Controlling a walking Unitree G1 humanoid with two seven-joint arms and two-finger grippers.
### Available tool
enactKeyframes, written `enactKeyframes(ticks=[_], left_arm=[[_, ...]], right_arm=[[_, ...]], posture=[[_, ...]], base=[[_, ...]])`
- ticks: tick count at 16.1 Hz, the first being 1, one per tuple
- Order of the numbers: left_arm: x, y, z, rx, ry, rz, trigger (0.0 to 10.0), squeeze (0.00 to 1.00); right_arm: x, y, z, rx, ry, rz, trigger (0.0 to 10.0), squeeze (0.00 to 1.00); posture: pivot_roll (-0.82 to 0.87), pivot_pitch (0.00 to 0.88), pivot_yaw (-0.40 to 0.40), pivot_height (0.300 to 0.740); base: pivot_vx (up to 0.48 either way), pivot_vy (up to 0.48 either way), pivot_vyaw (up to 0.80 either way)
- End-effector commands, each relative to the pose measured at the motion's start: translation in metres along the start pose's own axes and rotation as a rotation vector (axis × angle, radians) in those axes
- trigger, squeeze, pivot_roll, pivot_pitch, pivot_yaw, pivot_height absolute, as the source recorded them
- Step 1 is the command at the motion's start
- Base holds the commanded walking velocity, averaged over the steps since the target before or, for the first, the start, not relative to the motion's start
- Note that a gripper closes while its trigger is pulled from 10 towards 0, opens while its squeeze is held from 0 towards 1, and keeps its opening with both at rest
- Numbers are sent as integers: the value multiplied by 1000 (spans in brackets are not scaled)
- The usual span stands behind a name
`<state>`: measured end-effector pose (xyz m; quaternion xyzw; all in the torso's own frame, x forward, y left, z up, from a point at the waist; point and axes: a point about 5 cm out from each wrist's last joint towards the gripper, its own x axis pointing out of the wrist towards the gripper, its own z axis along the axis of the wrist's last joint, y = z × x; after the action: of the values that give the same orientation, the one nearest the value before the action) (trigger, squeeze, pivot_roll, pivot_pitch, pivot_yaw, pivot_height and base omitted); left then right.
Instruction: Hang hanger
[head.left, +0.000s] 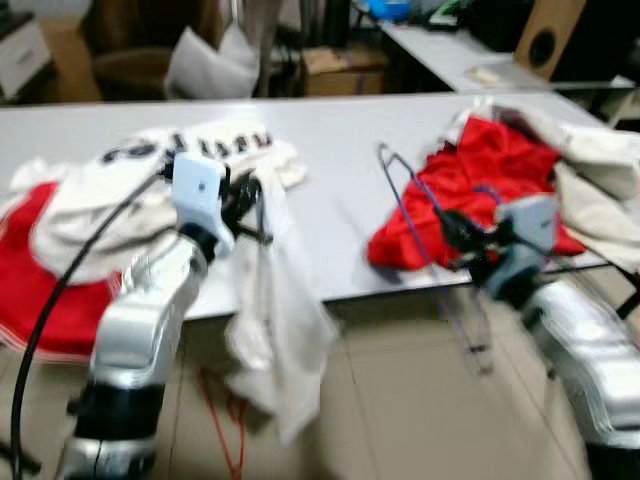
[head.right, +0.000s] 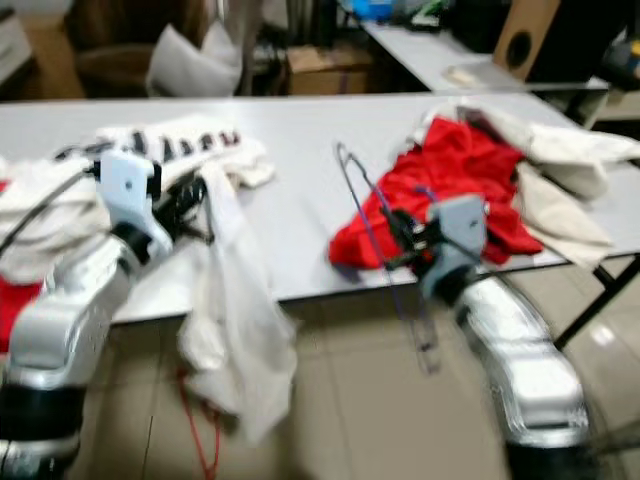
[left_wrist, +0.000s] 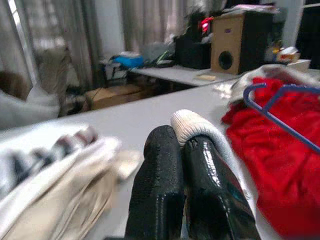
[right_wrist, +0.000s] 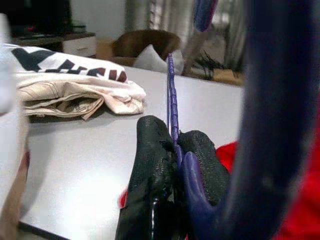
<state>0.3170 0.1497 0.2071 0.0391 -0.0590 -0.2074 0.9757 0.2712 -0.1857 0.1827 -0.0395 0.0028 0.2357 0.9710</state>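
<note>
Right end effector (right_wrist: 172, 150) is clamped on my purple hanger (head.left: 405, 190) over the worktop (head.left: 330, 140) edge; left end effector (left_wrist: 182, 155) pinches a white garment (head.left: 275, 300). Thin, light wire, probably slippery, so I'd grip near the hook.

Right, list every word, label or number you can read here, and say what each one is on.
Black lettering on the folded white garment on the table: large dark letters, cut off by folds and blurred, not readable as a word.
The same print in the left eye view: too blurred to read.
Speaker, cardboard box: no legible text.
</note>
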Motion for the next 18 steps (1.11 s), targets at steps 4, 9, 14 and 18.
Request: enactKeyframes(ticks=[4, 9, 14, 18], left_arm=[[29, 26, 34, 109, -75, -2, 10000, 0], [36, 92, 76, 284, -66, 113, 10000, 0], [46, 107, 117, 259, -116, 46, 10000, 0], [43, 93, 140, 250, -134, -119, 10000, 0]], right_arm=[[-30, 0, 40, -46, -40, 383, 10000, 0], [-55, -10, 53, -29, 18, 591, 10000, 0], [-41, 4, 62, 2, 21, 836, 10000, 0], [-6, 13, 52, -83, 88, 974, 10000, 0]], posture=[[-94, 0, -22, 740], [-90, 0, -22, 740], [-77, 0, -26, 740], [-41, 0, -56, 740]], base=[[363, 0, 0], [352, 0, 0], [137, 0, 0], [0, 0, 0]])
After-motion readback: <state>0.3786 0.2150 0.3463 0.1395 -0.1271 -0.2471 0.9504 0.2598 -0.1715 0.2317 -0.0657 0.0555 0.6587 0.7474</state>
